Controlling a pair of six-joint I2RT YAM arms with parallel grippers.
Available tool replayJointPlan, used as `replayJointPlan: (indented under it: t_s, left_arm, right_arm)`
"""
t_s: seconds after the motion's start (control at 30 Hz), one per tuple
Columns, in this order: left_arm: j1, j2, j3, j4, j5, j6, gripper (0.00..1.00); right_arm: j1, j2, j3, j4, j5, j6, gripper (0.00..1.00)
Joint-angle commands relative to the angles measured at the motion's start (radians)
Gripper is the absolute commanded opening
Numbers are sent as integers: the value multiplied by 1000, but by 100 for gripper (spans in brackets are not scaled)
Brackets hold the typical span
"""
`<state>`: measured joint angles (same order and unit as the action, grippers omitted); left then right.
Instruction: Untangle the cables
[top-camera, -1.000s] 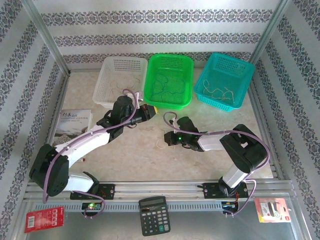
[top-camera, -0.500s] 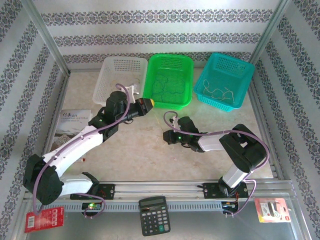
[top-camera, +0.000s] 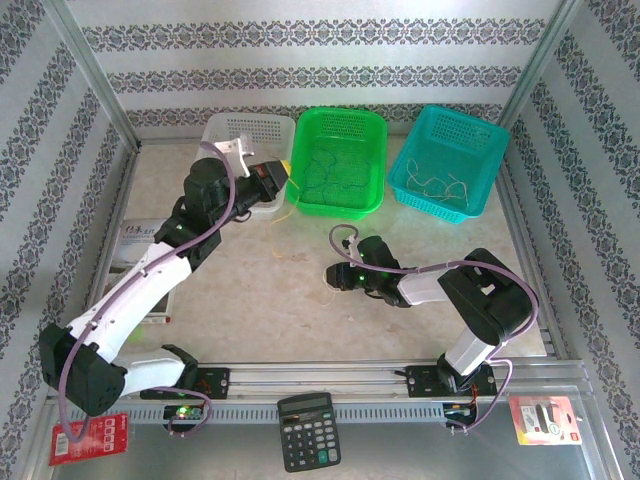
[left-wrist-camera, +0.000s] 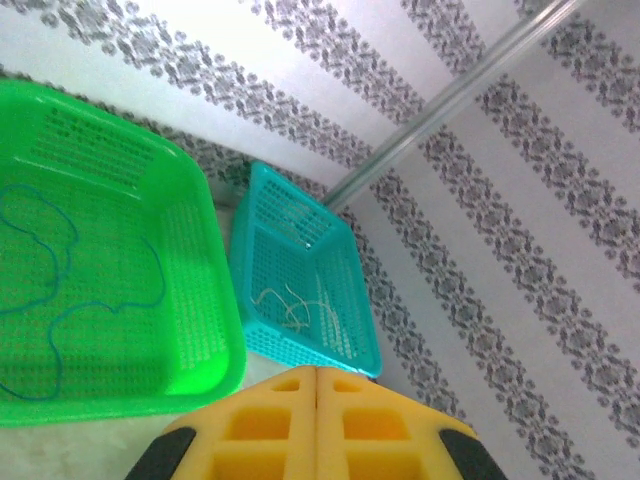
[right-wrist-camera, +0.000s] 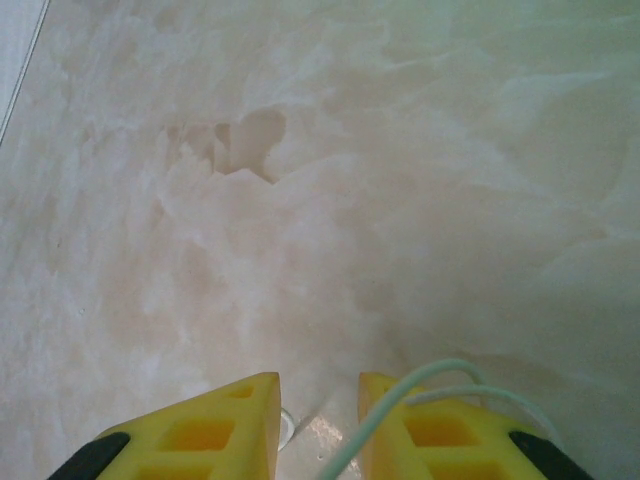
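The marble-look worktop (top-camera: 250, 290) carries three baskets along its far edge. The left arm reaches up between the white basket (top-camera: 235, 135) and the green basket (top-camera: 372, 160). The left gripper (left-wrist-camera: 316, 374) has its yellow fingers pressed flat together, and a thin cable is pinched between them. The right gripper (right-wrist-camera: 318, 385) sits low over the worktop, its fingers slightly parted, with a whitish cable (right-wrist-camera: 384, 402) looping across one finger. Blue-grey cables (top-camera: 330, 172) lie in the green basket, and tan cables (left-wrist-camera: 290, 305) lie in the teal basket (left-wrist-camera: 345, 270).
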<state>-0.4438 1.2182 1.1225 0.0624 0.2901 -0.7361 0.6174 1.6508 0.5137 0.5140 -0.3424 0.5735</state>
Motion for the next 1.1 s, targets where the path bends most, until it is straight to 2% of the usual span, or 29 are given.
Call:
replayJointPlan:
  t_s: [0.0,0.33,0.57,0.93,0.97,1.0,1.07]
  left_arm:
    - [50,5,55,-29,1,41,0]
    - [184,77,164,-110,-10,149,0]
    - [294,222,292,-156,-38,228,0]
    - [346,491,455,-200,-89,337,0]
    - [348,513,466,-207,-89,342,1]
    - [349,534,477,-217,-84,348,8]
    - [352,572,504,-243,-68,355,31]
  right_arm:
    - [-10,9,-32,-30,17,3,28]
    - [-11,-15,-28,-37,-1,8,29]
    - [-12,-75,-7,-83,-3,-1,31]
    - [-16,-157,65,-195,25,-28,45]
    - [-17,-166,74,-206,28,-29,46]
    - [-19,-177,83,-217,32,-33,47]
    - [-21,-195,99,-243,43,-39,49]
